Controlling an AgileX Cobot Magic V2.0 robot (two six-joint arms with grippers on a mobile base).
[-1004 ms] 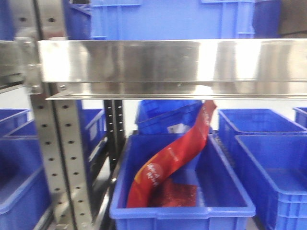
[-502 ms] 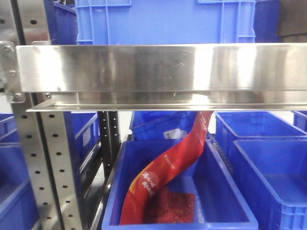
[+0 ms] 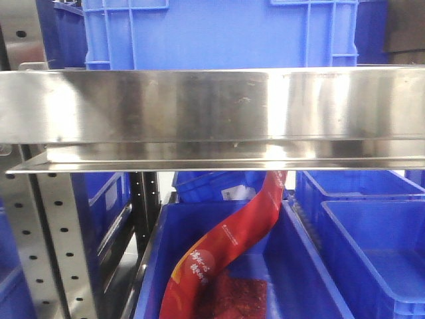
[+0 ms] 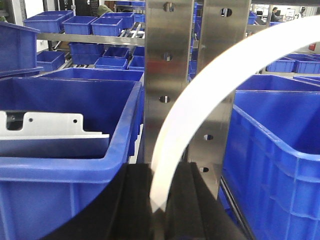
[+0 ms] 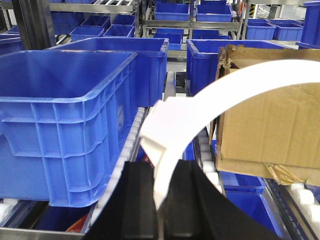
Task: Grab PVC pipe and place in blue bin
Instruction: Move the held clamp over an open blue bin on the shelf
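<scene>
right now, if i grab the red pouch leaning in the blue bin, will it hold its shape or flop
Probably floppy: the red pouch bends in an S-curve as it leans in the blue bin. Its glossy film may slip. Its top is hidden behind the steel shelf rail, so pulling could snag.

steel shelf beam [image 3: 212,113] bars the front; open blue bin [image 3: 295,256] below
</scene>
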